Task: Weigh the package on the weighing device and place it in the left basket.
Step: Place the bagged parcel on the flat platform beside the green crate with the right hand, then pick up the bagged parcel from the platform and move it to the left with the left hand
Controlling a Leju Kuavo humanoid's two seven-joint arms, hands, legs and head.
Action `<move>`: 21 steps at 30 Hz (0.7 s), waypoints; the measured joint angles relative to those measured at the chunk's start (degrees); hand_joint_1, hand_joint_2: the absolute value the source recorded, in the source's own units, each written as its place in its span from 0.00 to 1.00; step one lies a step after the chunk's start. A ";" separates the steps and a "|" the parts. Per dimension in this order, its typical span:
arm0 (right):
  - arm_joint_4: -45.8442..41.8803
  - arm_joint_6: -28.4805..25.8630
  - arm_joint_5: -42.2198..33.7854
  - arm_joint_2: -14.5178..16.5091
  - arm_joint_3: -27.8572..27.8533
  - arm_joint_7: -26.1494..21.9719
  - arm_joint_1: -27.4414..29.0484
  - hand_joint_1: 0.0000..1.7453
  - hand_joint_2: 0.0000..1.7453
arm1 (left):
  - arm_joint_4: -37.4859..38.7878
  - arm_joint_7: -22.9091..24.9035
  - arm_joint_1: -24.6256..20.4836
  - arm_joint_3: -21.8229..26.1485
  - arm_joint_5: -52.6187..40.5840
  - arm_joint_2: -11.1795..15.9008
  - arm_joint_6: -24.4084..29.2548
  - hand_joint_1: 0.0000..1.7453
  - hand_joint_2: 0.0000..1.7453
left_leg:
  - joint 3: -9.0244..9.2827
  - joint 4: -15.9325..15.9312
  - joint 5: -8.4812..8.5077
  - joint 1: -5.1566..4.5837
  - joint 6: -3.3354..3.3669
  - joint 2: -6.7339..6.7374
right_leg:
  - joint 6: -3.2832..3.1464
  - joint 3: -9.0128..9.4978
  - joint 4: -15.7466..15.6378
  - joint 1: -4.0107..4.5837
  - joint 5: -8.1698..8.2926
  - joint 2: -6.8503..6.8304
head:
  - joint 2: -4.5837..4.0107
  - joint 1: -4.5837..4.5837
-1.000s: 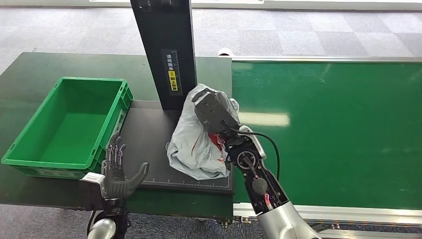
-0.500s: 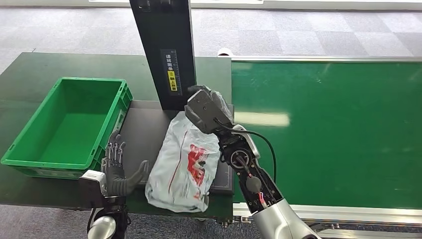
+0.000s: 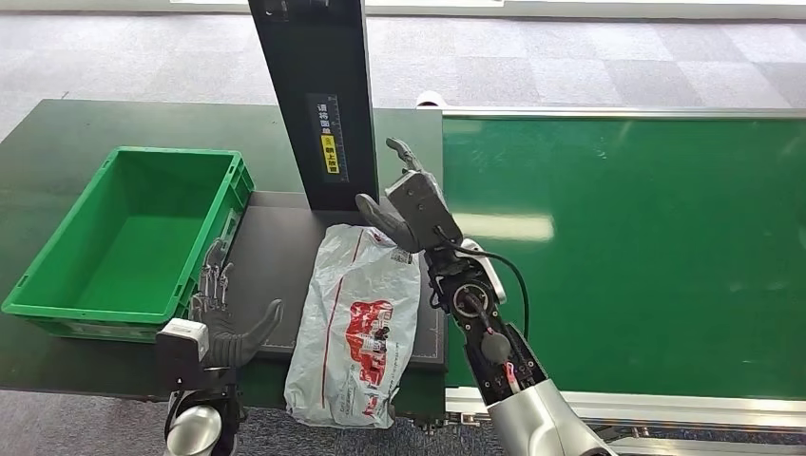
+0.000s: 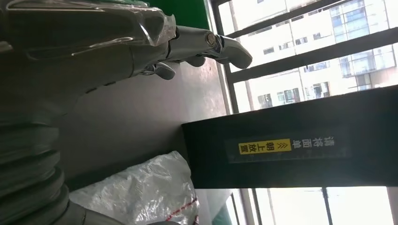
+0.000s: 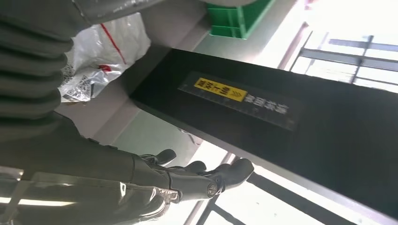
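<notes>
Package [image 3: 354, 323] now lying flat on the scale plate [image 3: 276, 256], near end overhanging. Right hand [image 3: 407, 204] has let go, fingers spreading, empty. Left hand [image 3: 220, 318] waiting open beside it. We are judging weighing underway; green basket [image 3: 57, 237] next.

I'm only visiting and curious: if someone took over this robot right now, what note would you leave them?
Right hand: open, fingers apart, raised above the top end of the package, holding nothing.
Left hand: open, at the table's front edge beside the green basket.
The package lies flat on the dark weighing device, its lower end hanging over the front edge.
Done: package set on the device.
Left: pick it up, likely with the left hand, and place it in the basket.
</notes>
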 joint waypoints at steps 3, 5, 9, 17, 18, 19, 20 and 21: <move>-4.40 -0.03 -2.72 -1.26 -1.86 -3.33 3.29 0.00 1.00 | -1.64 7.65 -0.06 -1.89 -12.97 0.53 -2.71 0.00 1.00 | -0.01 0.01 0.00 0.00 0.00 -0.05 | 0.00 -0.02 -0.02 -0.01 0.00 -0.05 | 0.00 0.01; -8.08 -0.09 -3.91 -2.24 -3.55 -5.15 6.33 0.00 1.00 | -1.42 11.14 -0.75 -4.61 -21.37 0.95 -5.41 0.00 1.00 | -0.04 0.01 -0.01 -0.02 0.01 -0.05 | 0.00 -0.04 -0.04 -0.04 0.00 -0.05 | 0.00 0.02; -15.57 0.02 -4.26 -3.54 -7.43 -7.86 12.88 0.00 1.00 | 3.43 12.34 -4.36 -11.34 -30.77 1.33 -9.06 0.00 1.00 | -0.06 0.03 -0.01 -0.08 0.01 -0.03 | 0.03 -0.04 -0.04 -0.09 0.03 -0.03 | 0.00 0.01; -23.18 1.49 -3.92 -4.64 -11.69 -11.70 20.61 0.00 1.00 | 18.95 12.72 -12.66 -18.35 -35.62 1.31 -8.78 0.11 1.00 | -0.04 0.03 0.00 -0.08 0.01 -0.01 | 0.02 -0.06 -0.01 -0.06 0.07 -0.01 | 0.00 0.00; -23.54 1.79 -4.09 -4.71 -11.93 -12.18 21.10 0.00 1.00 | 20.90 13.17 -13.62 -18.92 -36.65 1.27 -7.93 0.31 1.00 | -0.03 0.03 0.00 -0.08 0.01 0.00 | 0.02 -0.05 0.00 -0.06 0.07 -0.01 | 0.00 0.00; -23.84 2.05 -4.26 -4.77 -12.15 -12.60 21.51 0.00 1.00 | 22.77 13.83 -14.58 -19.51 -37.98 1.21 -6.81 0.55 1.00 | -0.02 0.03 0.01 -0.08 0.01 0.00 | 0.02 -0.04 0.00 -0.05 0.07 -0.01 | 0.00 0.00; -24.08 2.22 -4.39 -4.82 -12.33 -12.95 21.84 0.00 1.00 | 24.49 14.67 -15.49 -20.16 -39.59 1.12 -5.44 0.81 1.00 | -0.02 0.03 0.01 -0.08 0.01 0.00 | 0.02 -0.03 0.00 -0.05 0.07 -0.01 | 0.00 0.01; -24.30 2.33 -4.47 -4.87 -12.48 -13.23 22.12 0.00 1.00 | 26.09 15.72 -16.35 -20.90 -41.58 0.98 -3.70 0.94 1.00 | -0.01 0.03 0.02 -0.08 0.02 0.00 | 0.02 -0.01 0.00 -0.05 0.07 -0.01 | 0.00 0.01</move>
